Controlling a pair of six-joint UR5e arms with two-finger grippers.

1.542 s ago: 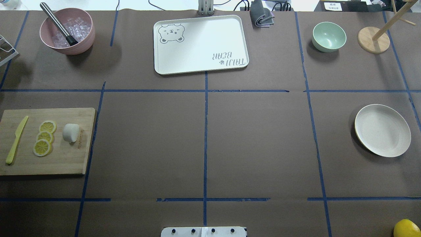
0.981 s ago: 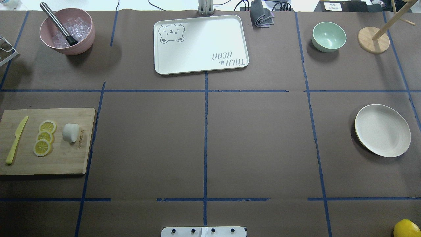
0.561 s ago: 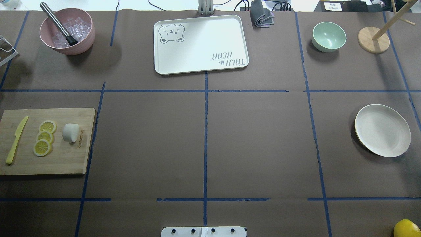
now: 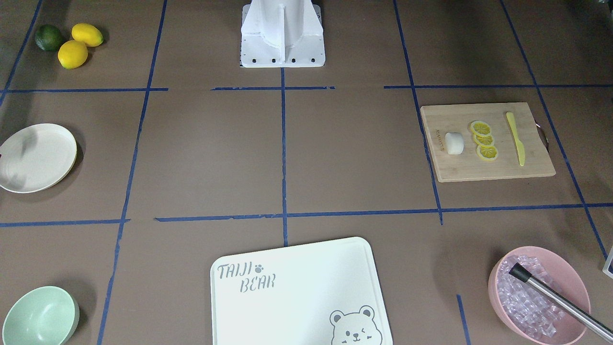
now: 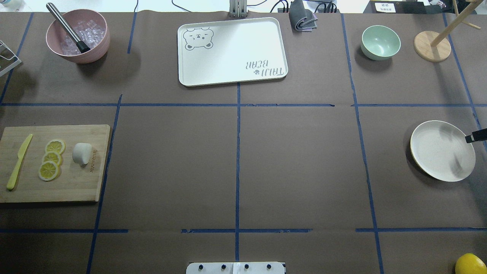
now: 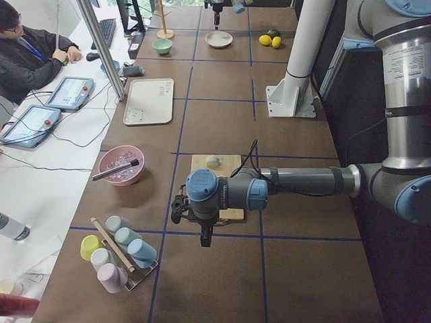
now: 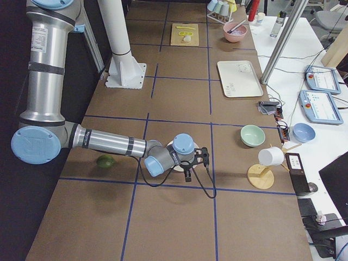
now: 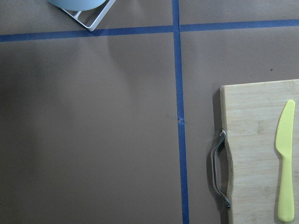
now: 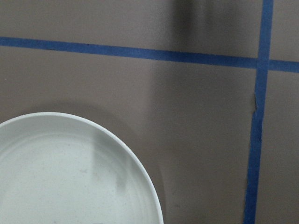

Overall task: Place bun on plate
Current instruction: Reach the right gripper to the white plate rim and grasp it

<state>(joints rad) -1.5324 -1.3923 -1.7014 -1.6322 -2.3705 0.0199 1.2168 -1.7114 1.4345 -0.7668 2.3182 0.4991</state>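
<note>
The bun [image 5: 82,153] is a small white roll lying on the wooden cutting board [image 5: 76,186], to the right of the lemon slices [image 5: 51,159]; it also shows in the front view as the bun [image 4: 454,143]. The cream plate [image 5: 442,150] lies bare at the table's right end, and its rim fills the lower left of the right wrist view as the plate [image 9: 70,172]. A dark tip of my right gripper [image 5: 476,136] pokes in over the plate's right rim; I cannot tell its state. My left gripper [image 6: 205,240] hangs beyond the board's left end, seen only from the side.
A yellow knife [image 5: 18,161] lies on the board. At the back stand a pink bowl of ice [image 5: 78,36], the bear-printed board [image 5: 232,51], a mint bowl [image 5: 380,42] and a wooden stand [image 5: 432,46]. A cup rack [image 6: 118,252] is at the left end, lemons [image 4: 79,43] at the right.
A dark tip of my right gripper has come in at the right edge above the plate, and shadows now fall on the plate. The bun has not moved.
</note>
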